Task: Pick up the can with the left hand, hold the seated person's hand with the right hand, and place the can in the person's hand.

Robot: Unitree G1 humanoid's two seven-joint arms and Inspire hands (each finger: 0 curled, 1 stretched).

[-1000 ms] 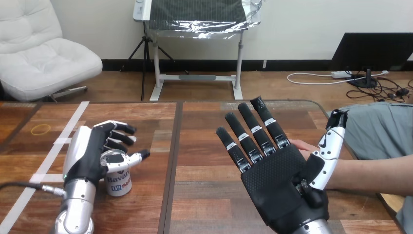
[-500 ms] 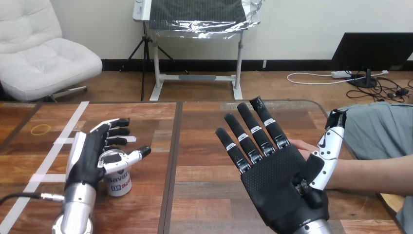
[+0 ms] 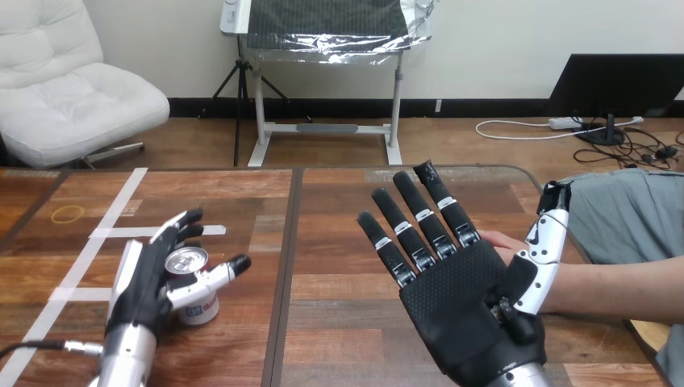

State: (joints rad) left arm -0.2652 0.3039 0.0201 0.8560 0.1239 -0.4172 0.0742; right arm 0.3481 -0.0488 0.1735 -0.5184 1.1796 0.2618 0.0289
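Left hand [image 3: 145, 278], one: fingers straight, thumb stretched across the can's front, not closed round it; can [image 3: 185, 260], one: upright on the table [image 3: 339, 242], just beside that palm; right hand [image 3: 456, 302], one: open, palm facing the camera, fingers straight; person's hand [image 3: 498, 240], one: behind it, between palm and thumb.

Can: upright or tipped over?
Upright. The can stands on the table, its round top facing up, beside the left hand.

White can [image 3: 197, 305] with silver top, black dimpled right robot hand [image 3: 460, 310], brown wood-grain table [image 3: 339, 242], white tape [image 3: 119, 208]
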